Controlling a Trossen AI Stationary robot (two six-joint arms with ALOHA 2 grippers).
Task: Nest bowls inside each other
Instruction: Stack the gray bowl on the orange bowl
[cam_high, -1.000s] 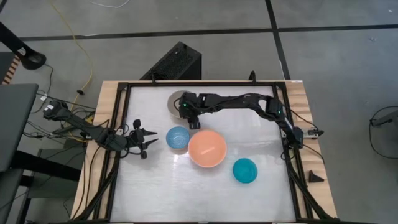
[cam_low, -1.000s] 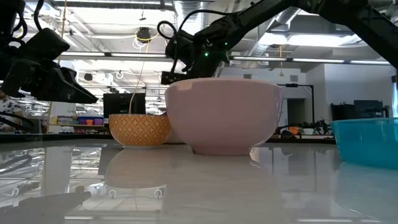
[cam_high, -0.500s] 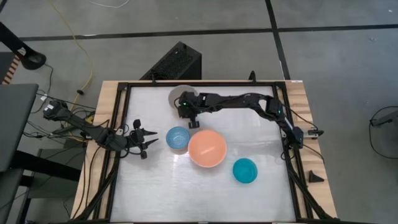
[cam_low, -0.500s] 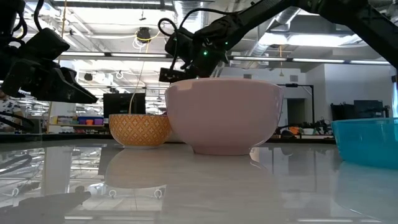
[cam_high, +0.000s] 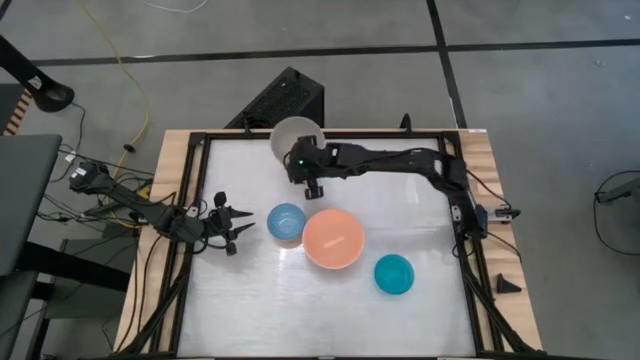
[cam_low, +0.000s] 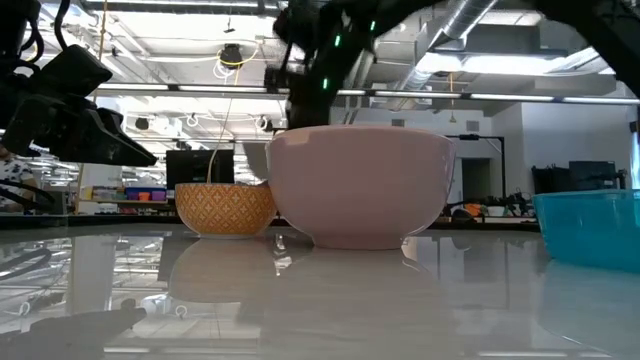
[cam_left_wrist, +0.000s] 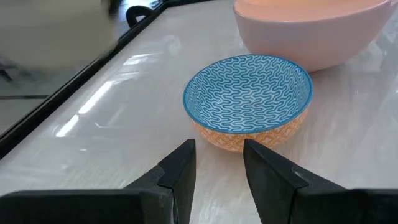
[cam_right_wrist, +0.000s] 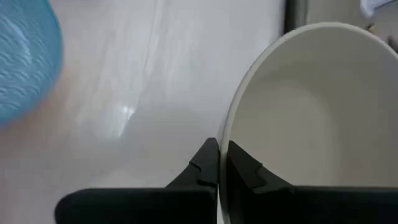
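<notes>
My right gripper (cam_high: 303, 156) (cam_right_wrist: 222, 167) is shut on a pale grey-beige bowl (cam_high: 295, 134) (cam_right_wrist: 298, 118), which it holds tipped above the table's far edge. On the table's middle stand the salmon-orange bowl (cam_high: 333, 238) (cam_low: 358, 185) and, to its left, the small light blue patterned bowl (cam_high: 286, 222) (cam_left_wrist: 249, 93), each on its base. The teal bowl (cam_high: 393, 274) (cam_low: 590, 225) stands nearer the front right. My left gripper (cam_high: 238, 224) (cam_left_wrist: 217, 165) waits open at the table's left, pointing at the light blue bowl without touching it. My right gripper pinches the grey-beige bowl's rim (cam_right_wrist: 225, 134) between its two fingers, one finger inside the bowl and one outside. The fingers come slanting down from the table's right. The bowl hangs tilted from the hold, its opening turned upward, raised off the table.
A black frame (cam_high: 200, 180) borders the white tabletop. A dark box (cam_high: 285, 100) sits on the floor just beyond the far edge, behind the held bowl. Bare tabletop lies along the near edge and at the far right.
My right gripper has gone up and toward the table's far edge with the grey-beige bowl. The bowl stood flat on the table a second ago; now it is raised and tipped.
</notes>
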